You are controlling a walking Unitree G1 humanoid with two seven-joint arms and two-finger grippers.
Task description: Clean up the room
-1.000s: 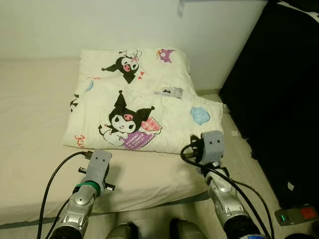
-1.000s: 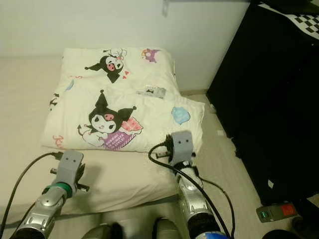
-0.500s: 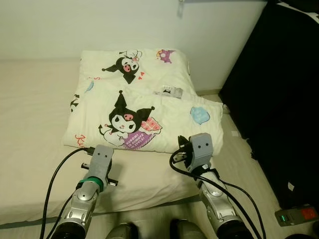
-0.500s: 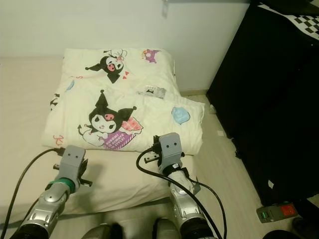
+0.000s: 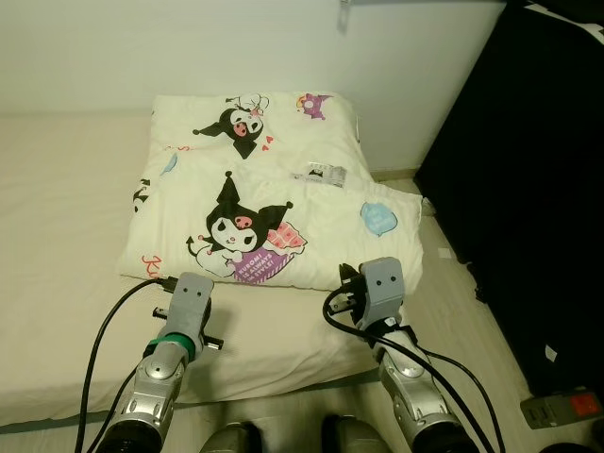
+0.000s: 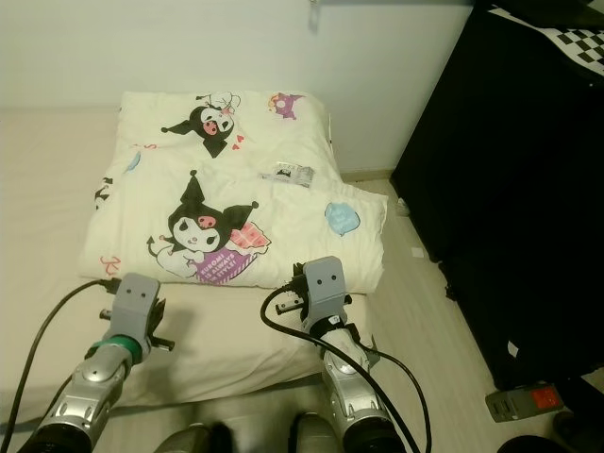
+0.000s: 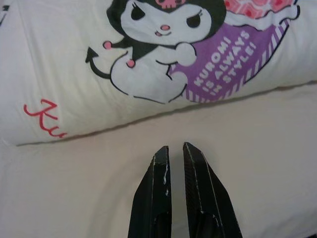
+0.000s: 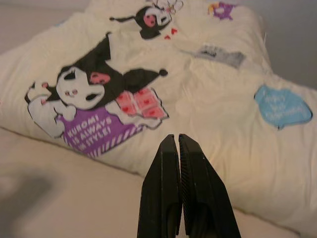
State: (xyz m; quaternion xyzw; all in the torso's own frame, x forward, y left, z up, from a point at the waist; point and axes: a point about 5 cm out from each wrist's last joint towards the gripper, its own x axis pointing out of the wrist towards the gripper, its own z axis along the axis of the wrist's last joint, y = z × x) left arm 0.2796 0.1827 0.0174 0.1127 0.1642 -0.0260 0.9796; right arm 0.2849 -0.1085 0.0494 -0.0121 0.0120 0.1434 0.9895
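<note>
I see the beige mattress stretching wide beyond my left fingers, its near edge just under both wrists, and bare floor beside my right fingers up to a black cabinet. The folded cartoon-print quilt lies just ahead of both fingertips, untouched. My left gripper has its fingers nearly together, a thin gap between; my right gripper has them pressed together, holding nothing.

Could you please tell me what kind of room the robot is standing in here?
Most likely a bedroom: a low mattress against a white wall, with a folded cartoon-print quilt lying on it.
</note>
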